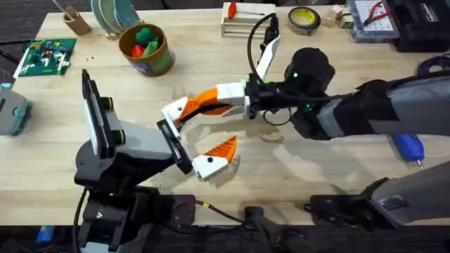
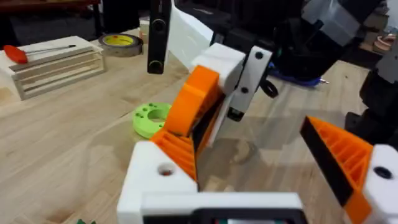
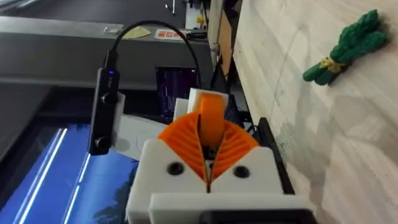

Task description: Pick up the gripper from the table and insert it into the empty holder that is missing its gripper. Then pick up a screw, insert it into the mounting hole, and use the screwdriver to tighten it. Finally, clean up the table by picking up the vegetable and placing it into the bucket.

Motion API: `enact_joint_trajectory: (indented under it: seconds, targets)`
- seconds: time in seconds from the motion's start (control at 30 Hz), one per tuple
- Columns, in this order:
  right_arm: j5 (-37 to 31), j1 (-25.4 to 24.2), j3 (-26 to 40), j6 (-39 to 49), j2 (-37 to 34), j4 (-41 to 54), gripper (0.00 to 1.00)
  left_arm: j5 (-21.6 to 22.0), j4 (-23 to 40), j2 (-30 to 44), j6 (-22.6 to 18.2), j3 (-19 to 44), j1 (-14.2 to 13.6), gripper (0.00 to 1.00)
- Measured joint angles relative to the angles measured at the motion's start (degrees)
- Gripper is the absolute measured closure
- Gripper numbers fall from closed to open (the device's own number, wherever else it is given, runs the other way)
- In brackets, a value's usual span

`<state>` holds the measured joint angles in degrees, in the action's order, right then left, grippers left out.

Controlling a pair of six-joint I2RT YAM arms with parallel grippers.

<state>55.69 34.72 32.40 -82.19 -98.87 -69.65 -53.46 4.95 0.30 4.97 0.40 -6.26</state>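
1. Mostly, the light wooden tabletop (image 1: 330, 169) lay bare along its near edge, with clutter gathered along the far edge and dark floor beyond it.
2. Over the middle of the tabletop the right claw (image 1: 223, 98) was clamped on the small orange wedge (image 3: 211, 115), which stuck out from between its ribbed pads.
3. The left claw (image 1: 200, 130) stood wide, one finger (image 2: 155, 180) just under the wedge and the other finger (image 2: 348, 162) well apart from it. Whether the wedge touched the first finger I could not tell.
4. A toy vegetable (image 3: 345, 46) lay flat on the wood, apart from both claws.
5. Near the far left corner stood the round tin bucket (image 1: 163, 60), with green and orange things inside.
6. A blue screwdriver (image 1: 408, 146) lay by the right edge, partly under the right arm.
7. At the far edge sat a white slatted rack (image 1: 246, 24) with a red-handled tool (image 1: 230, 10) on top, and a tape roll (image 1: 304, 20) beside it.
8. A bright green disc (image 2: 149, 118) rested on the wood behind the wedge in the left wrist view.
9. A green circuit board (image 1: 46, 56) lay at the left edge, and a parts box (image 1: 376, 17) sat at the far right corner.
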Motion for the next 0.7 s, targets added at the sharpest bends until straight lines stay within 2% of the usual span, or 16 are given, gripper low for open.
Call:
enact_joint_trajectory:
  seconds: [0.4,0.57,0.7]
  targets:
    - [-1.9,0.5,0.1,0.8,-0.1,0.0,0.983,1.1,0.0,0.0,0.0,0.1,0.0,0.007]
    - [-1.6,0.5,0.1,1.1,-0.2,0.3,0.831,1.0,0.1,0.0,0.0,0.1,0.0,0.007]
    - [0.2,0.1,0.5,1.2,-0.2,0.3,0.736,-2.1,0.4,0.0,-0.1,0.1,-0.8,0.008]
